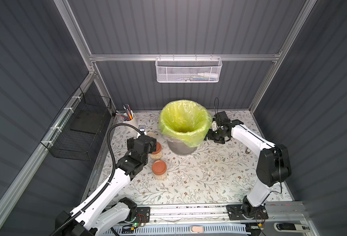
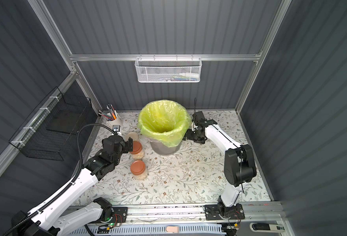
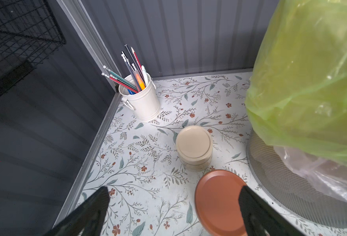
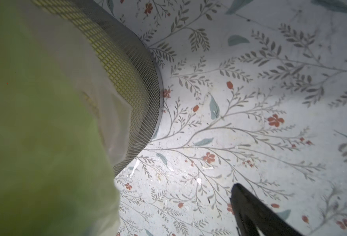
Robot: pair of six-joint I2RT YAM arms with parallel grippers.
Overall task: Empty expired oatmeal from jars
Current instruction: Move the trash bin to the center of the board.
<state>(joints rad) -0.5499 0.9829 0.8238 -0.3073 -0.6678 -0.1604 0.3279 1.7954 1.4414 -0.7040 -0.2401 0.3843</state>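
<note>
Above the floral table (image 1: pixel 209 173), left tool (image 3: pixel 174 189) gapes over a jar (image 3: pixel 217 204); right tool (image 1: pixel 212 135) spread beside bin (image 1: pixel 180 148).

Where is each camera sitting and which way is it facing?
Top views: high at the front, facing down and back over table, bin, left arm, right arm.
Left wrist: behind the left hand, facing a brown-lidded jar, cream-lidded jar, pen cup; both fingers show.
Right wrist: behind the right hand, facing down beside the bin; one finger shows.
Shared: both wrist views catch the bin's green bag.
</note>
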